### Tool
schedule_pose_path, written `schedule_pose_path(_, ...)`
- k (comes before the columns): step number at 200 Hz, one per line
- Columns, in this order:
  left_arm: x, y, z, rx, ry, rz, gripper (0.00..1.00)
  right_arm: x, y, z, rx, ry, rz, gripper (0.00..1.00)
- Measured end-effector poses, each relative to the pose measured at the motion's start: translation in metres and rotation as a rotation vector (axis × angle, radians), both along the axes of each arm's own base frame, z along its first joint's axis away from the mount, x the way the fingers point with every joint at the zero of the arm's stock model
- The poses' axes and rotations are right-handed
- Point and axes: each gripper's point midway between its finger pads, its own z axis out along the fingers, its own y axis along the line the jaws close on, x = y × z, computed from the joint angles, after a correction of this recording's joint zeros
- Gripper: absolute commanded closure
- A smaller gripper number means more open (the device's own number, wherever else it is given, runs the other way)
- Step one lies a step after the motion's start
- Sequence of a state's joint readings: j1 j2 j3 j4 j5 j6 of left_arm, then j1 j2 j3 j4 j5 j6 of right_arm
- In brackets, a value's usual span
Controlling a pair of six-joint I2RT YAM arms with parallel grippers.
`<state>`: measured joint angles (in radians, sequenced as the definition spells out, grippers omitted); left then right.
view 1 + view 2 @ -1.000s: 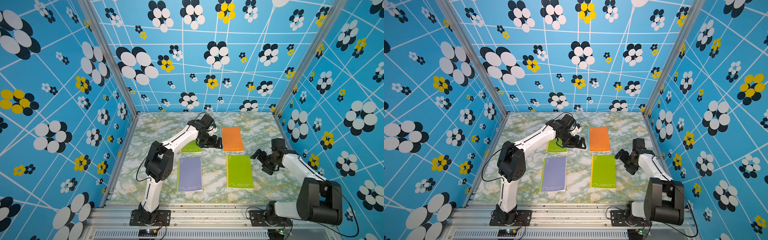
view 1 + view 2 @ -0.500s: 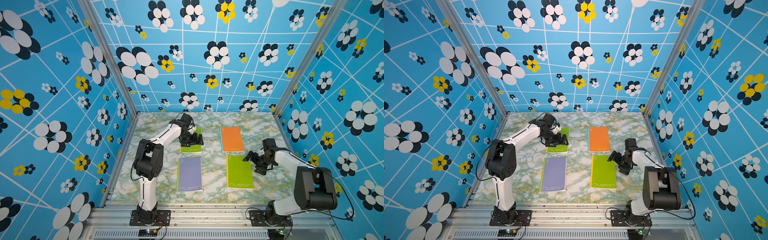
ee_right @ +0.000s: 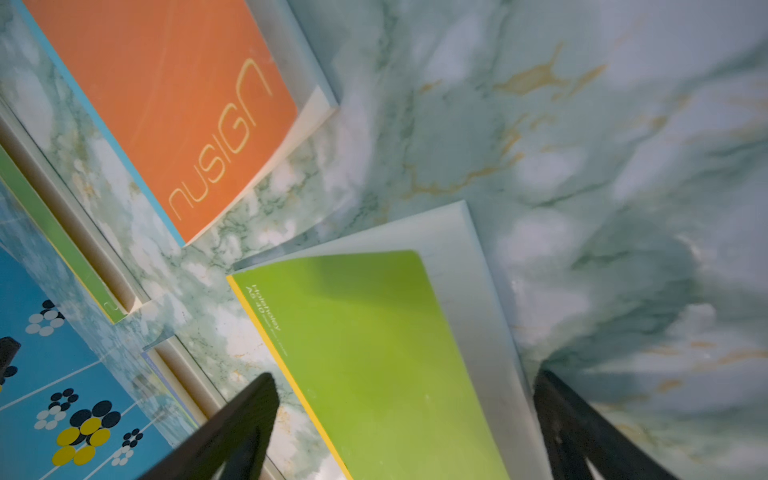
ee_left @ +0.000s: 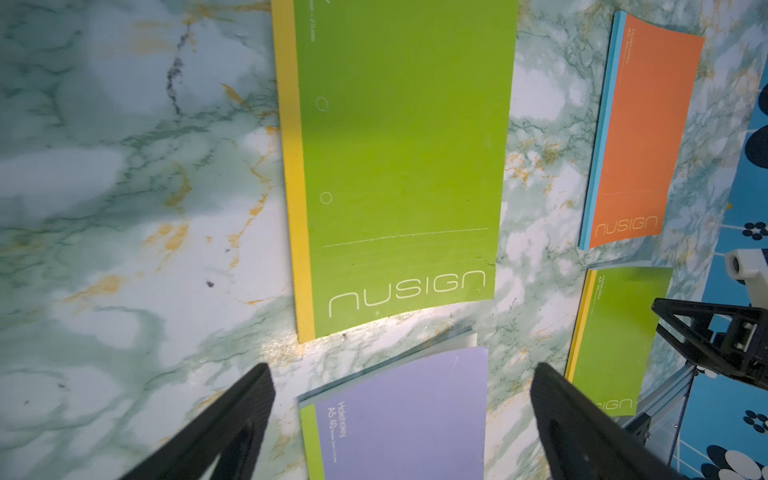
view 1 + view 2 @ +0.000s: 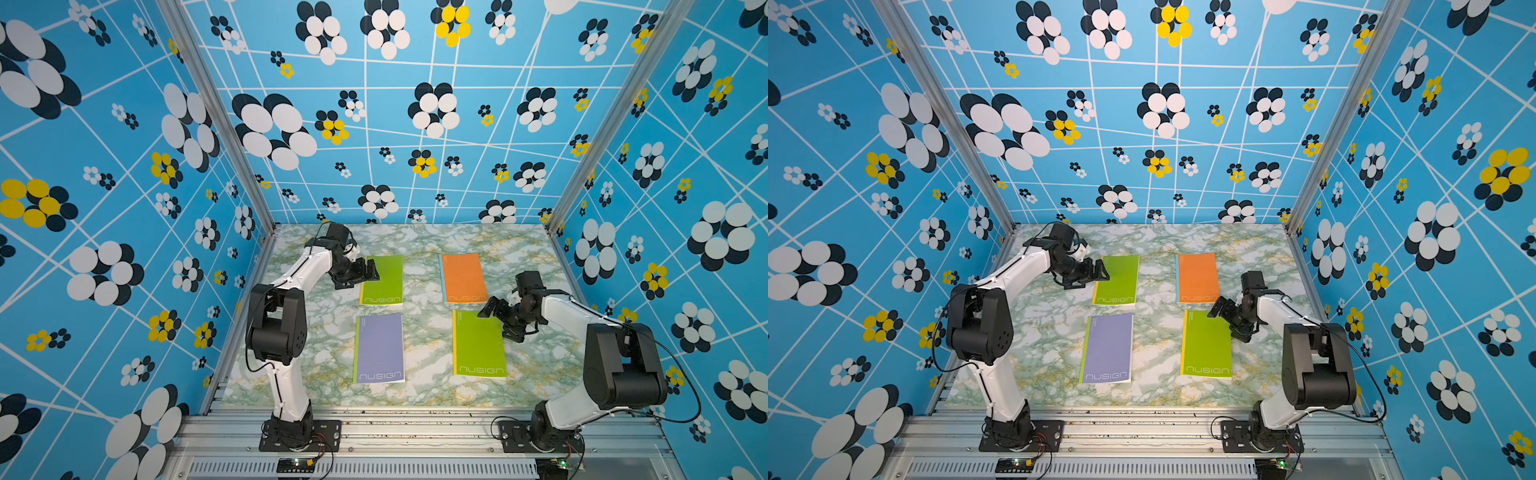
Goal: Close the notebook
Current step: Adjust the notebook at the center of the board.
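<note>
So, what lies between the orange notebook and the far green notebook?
Only bare marble-patterned tabletop separates the orange notebook from the far green notebook, as both top views show.

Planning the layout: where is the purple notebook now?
In both top views the purple notebook lies on the table's near left, in front of the far green notebook and left of the near green notebook.

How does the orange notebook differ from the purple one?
The orange notebook has a blue spine strip; the purple notebook a green spine strip. Orange lies far back on the robot's right; purple near the front on its left. Both lie closed, cover up, marked nusign.
</note>
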<state>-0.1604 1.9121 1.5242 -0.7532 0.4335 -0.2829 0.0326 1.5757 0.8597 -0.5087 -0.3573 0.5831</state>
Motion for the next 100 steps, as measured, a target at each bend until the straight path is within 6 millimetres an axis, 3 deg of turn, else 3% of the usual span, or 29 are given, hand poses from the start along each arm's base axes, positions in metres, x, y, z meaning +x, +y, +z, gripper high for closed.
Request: schedule_pose_path(100, 0.003, 0.047, -0.008, -0.005, 0.003, 0.089, 0.01, 0.005, 0.007, 0.001, 0.006, -0.014, 0.017, 0.01)
